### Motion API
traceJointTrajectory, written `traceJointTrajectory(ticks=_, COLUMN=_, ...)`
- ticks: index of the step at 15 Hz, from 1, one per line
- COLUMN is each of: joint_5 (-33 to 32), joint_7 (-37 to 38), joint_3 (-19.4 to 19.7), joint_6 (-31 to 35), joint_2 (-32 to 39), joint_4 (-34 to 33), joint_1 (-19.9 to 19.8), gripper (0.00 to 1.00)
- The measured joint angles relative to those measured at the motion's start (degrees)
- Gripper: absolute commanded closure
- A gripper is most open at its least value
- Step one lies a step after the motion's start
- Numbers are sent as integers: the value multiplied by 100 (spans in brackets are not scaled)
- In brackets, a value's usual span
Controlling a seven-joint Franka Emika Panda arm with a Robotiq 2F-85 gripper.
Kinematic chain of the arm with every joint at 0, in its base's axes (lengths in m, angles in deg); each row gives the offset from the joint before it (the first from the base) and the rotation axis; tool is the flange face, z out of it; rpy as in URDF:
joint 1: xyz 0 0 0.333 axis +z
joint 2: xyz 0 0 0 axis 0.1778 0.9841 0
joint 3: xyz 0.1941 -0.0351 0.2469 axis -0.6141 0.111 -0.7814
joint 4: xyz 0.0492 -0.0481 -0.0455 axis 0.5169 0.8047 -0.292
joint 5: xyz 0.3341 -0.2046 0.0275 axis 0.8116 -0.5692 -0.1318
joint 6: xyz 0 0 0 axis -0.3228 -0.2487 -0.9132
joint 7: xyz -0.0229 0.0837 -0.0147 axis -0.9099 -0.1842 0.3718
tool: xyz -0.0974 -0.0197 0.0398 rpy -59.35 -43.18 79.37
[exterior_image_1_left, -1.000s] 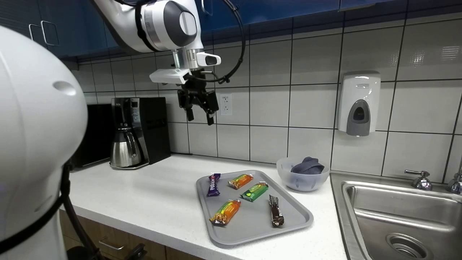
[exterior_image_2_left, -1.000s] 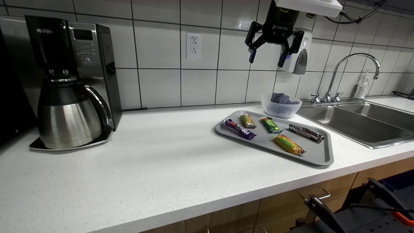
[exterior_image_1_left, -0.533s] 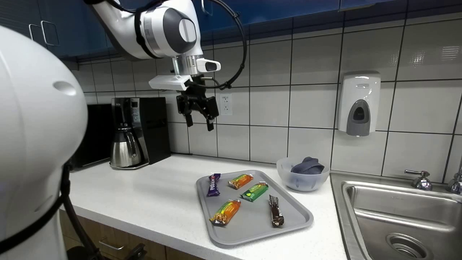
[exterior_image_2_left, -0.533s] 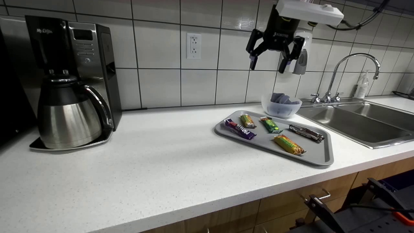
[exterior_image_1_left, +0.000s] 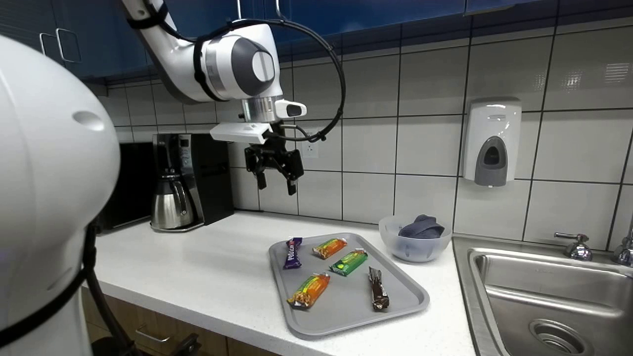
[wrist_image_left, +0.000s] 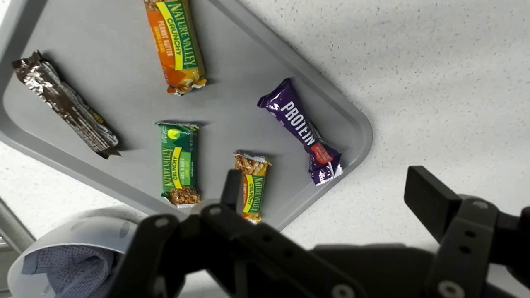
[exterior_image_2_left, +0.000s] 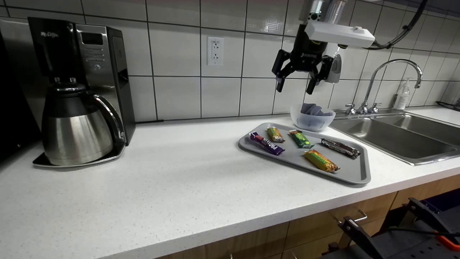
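Note:
My gripper (exterior_image_1_left: 277, 186) hangs high above the counter, fingers spread with nothing between them. Below it and toward the room lies a grey tray (exterior_image_1_left: 346, 309) bearing several wrapped bars. In the wrist view the purple protein bar (wrist_image_left: 299, 124) lies by the tray's corner. A smaller orange bar (wrist_image_left: 253, 194) is partly covered by one finger (wrist_image_left: 231, 188). The green bar (wrist_image_left: 179, 161), a larger orange bar (wrist_image_left: 176, 45) and the brown bar (wrist_image_left: 68, 105) lie farther left. All of these show in both exterior views, and none touches the gripper.
A translucent bowl (exterior_image_1_left: 415, 244) with a blue-grey cloth (exterior_image_1_left: 422, 227) stands behind the tray, beside the steel sink (exterior_image_1_left: 554, 287). A coffee maker with a steel carafe (exterior_image_2_left: 77, 129) occupies the counter's other end. A soap dispenser (exterior_image_1_left: 493, 141) is on the tiled wall; blue cabinets (exterior_image_1_left: 376, 12) hang overhead.
The arm and gripper have come down steadily toward the counter, the fingers staying spread. The tray, the bars and the bowl have not moved.

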Motion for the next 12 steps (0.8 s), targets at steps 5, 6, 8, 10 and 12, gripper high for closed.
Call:
traceJointTrajectory(ticks=5, joint_5=0, joint_7=-315, joint_3=129, joint_6=456, joint_2=502, joint_4=-50, joint_1=-1, gripper=0)
traceJointTrajectory(ticks=6, joint_5=0, joint_7=-379, joint_3=149, joint_6=534, joint_2=618, joint_4=-83, joint_1=-1, gripper=0)
traceJointTrajectory(ticks=8, joint_5=1, joint_7=-510, joint_3=187, joint_6=683, joint_2=853, joint_4=-177, joint_1=-1, gripper=0)
traceJointTrajectory(ticks=10, joint_5=3, joint_7=-624, joint_3=208, joint_6=802, joint_2=1092, joint_4=-304, joint_1=-1, gripper=0)
traceJointTrajectory(ticks=12, joint_5=4, joint_7=-735, joint_3=218, joint_6=904, joint_2=1323, joint_4=-439, joint_1=-1, gripper=0)
